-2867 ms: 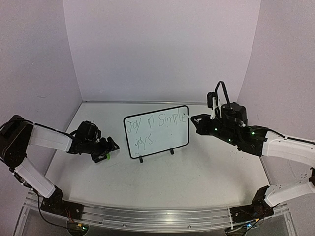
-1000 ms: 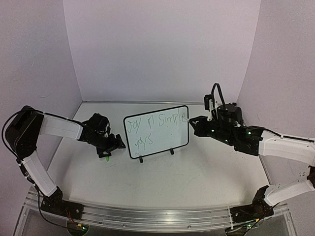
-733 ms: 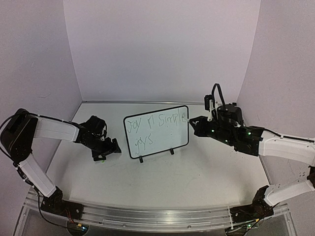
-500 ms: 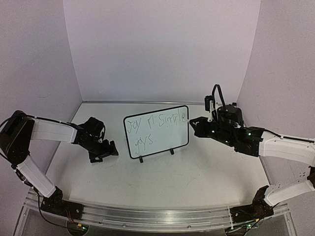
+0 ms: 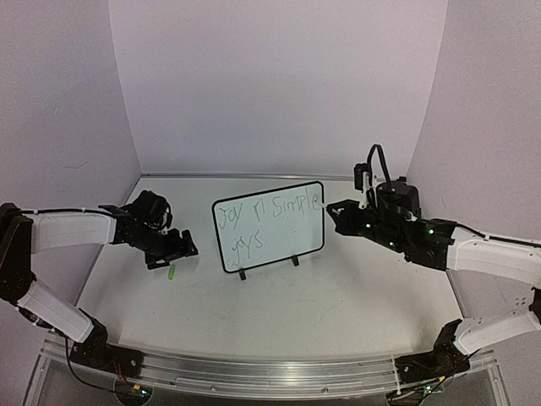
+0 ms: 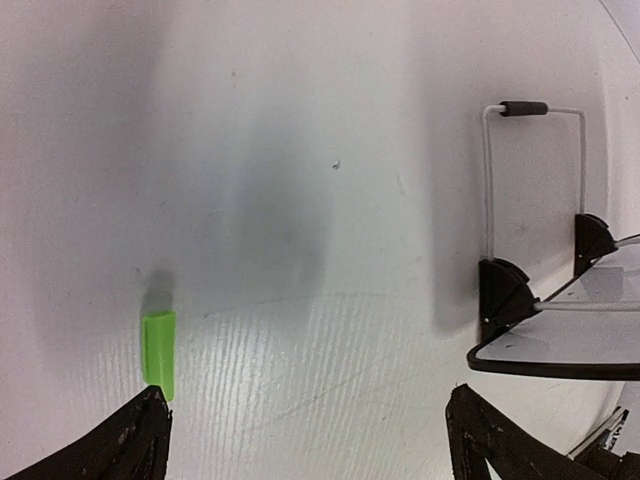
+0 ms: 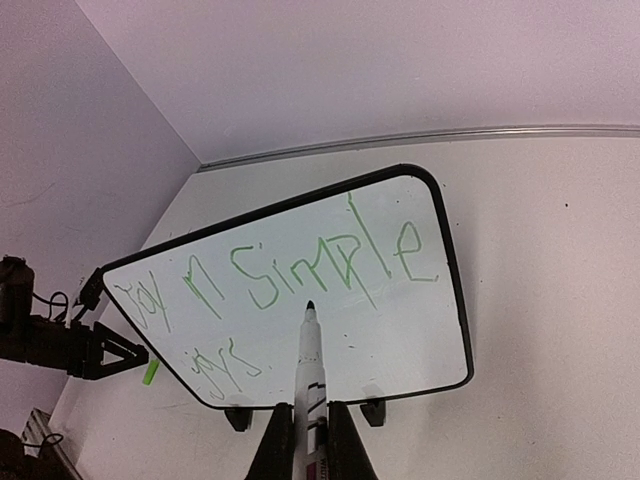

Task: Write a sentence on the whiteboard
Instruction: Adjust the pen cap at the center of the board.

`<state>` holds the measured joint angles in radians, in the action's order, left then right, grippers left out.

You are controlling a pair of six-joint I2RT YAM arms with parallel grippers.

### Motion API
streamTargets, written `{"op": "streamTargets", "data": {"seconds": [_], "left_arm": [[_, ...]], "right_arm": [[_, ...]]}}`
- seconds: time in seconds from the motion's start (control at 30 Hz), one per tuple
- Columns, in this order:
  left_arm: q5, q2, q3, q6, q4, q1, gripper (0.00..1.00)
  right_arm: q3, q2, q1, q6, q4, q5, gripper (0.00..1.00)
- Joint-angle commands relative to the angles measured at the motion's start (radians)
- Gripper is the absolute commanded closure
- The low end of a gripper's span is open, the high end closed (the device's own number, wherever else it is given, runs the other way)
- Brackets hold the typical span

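The whiteboard [image 5: 269, 227] stands mid-table on its two feet, with the sentence [image 5: 264, 222] in green across its face. We judge it light, stiff and easily tipped, its face slick and smudgeable, so we would grip the black frame at its 3 o'clock edge. There our right gripper [image 7: 310, 452] is clamped on the marker [image 7: 309, 345]. At 9 o'clock our left gripper [image 6: 310, 440] gapes wide and empty, a green cap [image 6: 158, 353] by one fingertip.

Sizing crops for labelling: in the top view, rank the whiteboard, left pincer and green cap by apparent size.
1. whiteboard, clearly largest.
2. left pincer, jaws spread wide.
3. green cap, a tiny sliver.
All lie at a similar distance from the camera, so the order holds.
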<state>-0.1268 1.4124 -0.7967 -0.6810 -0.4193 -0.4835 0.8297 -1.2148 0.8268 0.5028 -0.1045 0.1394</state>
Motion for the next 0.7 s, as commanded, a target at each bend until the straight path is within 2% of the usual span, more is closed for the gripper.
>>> {"op": "streamTargets", "data": {"seconds": [0.0, 0.67], "left_arm": [[0.035, -0.019, 0.033, -0.055, -0.025, 0.006, 0.04], [0.015, 0.065, 0.055, -0.005, 0.059, 0.005, 0.04]], "right_arm": [[-0.012, 0.031, 0.000, 0.013, -0.023, 0.004, 1.00], [-0.019, 0.041, 0.001, 0.021, -0.028, 0.003, 1.00]]}}
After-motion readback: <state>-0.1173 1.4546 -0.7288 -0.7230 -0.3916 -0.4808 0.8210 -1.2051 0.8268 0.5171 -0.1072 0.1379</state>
